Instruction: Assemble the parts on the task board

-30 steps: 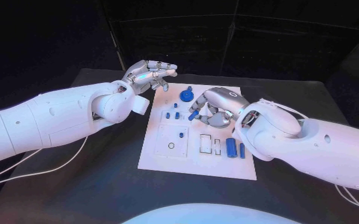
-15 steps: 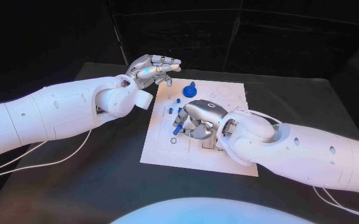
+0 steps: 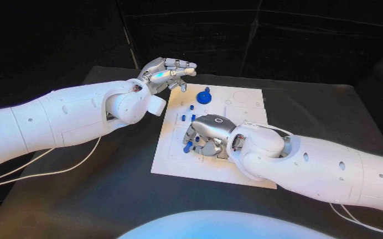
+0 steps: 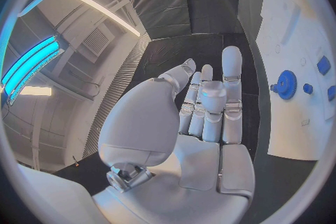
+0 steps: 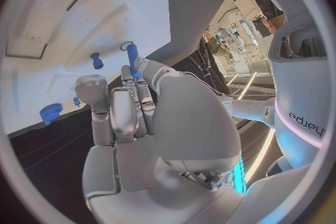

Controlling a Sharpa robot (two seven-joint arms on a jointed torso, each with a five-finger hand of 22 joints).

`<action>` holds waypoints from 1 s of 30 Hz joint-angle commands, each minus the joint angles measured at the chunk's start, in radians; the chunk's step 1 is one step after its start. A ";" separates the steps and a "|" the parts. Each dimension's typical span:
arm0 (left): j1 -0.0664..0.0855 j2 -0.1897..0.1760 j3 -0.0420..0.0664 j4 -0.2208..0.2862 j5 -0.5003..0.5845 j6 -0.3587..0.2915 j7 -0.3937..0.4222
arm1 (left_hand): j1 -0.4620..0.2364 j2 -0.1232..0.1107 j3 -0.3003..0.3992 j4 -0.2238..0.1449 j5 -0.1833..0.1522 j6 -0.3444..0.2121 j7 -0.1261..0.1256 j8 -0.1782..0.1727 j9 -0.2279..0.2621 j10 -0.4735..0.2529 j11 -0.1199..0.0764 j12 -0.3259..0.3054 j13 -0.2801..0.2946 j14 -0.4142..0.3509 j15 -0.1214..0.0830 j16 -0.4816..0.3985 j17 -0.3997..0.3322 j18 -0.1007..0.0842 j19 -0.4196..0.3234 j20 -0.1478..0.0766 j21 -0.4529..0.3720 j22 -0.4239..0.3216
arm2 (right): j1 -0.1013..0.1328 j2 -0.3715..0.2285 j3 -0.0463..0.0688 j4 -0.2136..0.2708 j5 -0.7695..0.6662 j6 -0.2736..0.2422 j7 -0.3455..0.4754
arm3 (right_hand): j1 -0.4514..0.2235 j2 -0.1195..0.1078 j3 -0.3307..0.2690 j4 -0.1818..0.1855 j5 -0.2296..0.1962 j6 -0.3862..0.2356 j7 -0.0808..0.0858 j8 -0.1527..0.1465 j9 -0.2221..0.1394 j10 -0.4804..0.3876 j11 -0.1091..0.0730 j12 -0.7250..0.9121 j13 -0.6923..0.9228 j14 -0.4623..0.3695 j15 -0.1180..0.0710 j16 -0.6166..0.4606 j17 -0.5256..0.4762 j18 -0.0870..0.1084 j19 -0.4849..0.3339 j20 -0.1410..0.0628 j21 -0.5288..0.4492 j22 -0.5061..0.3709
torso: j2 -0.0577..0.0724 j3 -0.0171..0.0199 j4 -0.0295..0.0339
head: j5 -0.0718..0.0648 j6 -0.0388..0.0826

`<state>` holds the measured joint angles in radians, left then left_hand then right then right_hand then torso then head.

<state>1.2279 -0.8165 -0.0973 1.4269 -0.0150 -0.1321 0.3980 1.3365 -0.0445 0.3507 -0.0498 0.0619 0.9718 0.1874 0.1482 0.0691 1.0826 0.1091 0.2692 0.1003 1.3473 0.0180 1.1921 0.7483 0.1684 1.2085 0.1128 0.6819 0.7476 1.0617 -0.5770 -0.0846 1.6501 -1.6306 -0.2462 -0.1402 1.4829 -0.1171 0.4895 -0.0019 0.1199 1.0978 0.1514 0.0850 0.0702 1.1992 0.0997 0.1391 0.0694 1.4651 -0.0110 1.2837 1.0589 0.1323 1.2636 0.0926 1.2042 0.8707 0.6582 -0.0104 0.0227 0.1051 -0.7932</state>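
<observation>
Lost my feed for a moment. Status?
Right hand holds a blue peg over the task board. Left hand open, off the board. Blue gear clear.

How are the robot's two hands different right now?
The left hand is raised beyond the task board's far corner, off to its side, while the right hand is low over the middle of the board. The left hand holds nothing, its fingers apart; the right hand holds a long blue part in its fingertips, end pointing at the board. Both are silver hands on white arms.
</observation>
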 commanded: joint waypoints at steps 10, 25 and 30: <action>0.001 0.004 0.001 -0.003 -0.002 0.015 0.004 | 0.001 -0.002 -0.001 -0.005 0.006 -0.007 -0.001 0.006 0.000 -0.006 -0.002 0.006 0.001 -0.003 0.001 0.005 0.001 0.014 0.000 0.006 -0.003 0.000 | -0.006 0.015 0.000 -0.012 -0.065 0.033 -0.008 | -0.014 0.004 0.000 -0.006 0.007 -0.003 0.006 -0.004 -0.001 0.030 -0.021 -0.003 0.001 0.022 0.002 0.007 0.000 -0.002 0.000 0.002 0.003 -0.001 | 0.001 -0.0011 -0.0003 | 0.002 -0.001; 0.001 0.001 0.001 -0.001 -0.002 0.017 0.003 | 0.001 -0.002 -0.001 -0.005 0.006 -0.007 -0.001 0.006 0.000 -0.006 -0.002 0.006 0.001 -0.003 0.001 0.005 0.001 0.014 0.000 0.006 -0.003 0.000 | -0.010 0.024 0.000 -0.015 -0.134 0.028 -0.057 | -0.018 0.006 0.000 -0.005 0.007 -0.002 0.006 -0.005 -0.001 0.030 -0.021 -0.005 0.001 0.022 0.003 0.006 -0.002 -0.002 -0.002 0.002 0.003 -0.003 | 0.001 -0.0004 -0.0004 | 0.007 -0.005; 0.001 0.001 0.001 -0.001 -0.002 0.017 0.003 | 0.001 -0.002 -0.001 -0.005 0.006 -0.007 -0.001 0.006 0.000 -0.006 -0.002 0.006 0.001 -0.003 0.001 0.005 0.001 0.014 0.000 0.006 -0.003 0.000 | -0.012 0.016 0.000 -0.004 -0.141 0.011 -0.057 | -0.018 0.007 0.001 -0.005 0.008 -0.002 0.006 -0.005 -0.001 0.030 -0.022 -0.005 0.001 0.022 0.003 0.007 -0.001 -0.002 -0.001 0.003 0.003 -0.002 | 0.001 -0.0007 -0.0006 | 0.006 -0.004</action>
<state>1.2276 -0.8153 -0.0975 1.4247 -0.0153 -0.1278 0.3973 1.3365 -0.0445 0.3507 -0.0498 0.0619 0.9718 0.1875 0.1482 0.0691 1.0827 0.1091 0.2692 0.1000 1.3473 0.0180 1.1921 0.7484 0.1684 1.2085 0.1128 0.6819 0.7477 1.0501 -0.5591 -0.0836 1.6432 -1.7430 -0.2288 -0.1802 1.4744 -0.1087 0.4883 -0.0009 0.1239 1.0958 0.1497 0.0811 0.0677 1.2240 0.0749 0.1338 0.0717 1.4651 -0.0110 1.2874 1.0577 0.1323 1.2636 0.0927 1.2041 0.8687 0.6591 -0.0112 0.0229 0.1116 -0.7976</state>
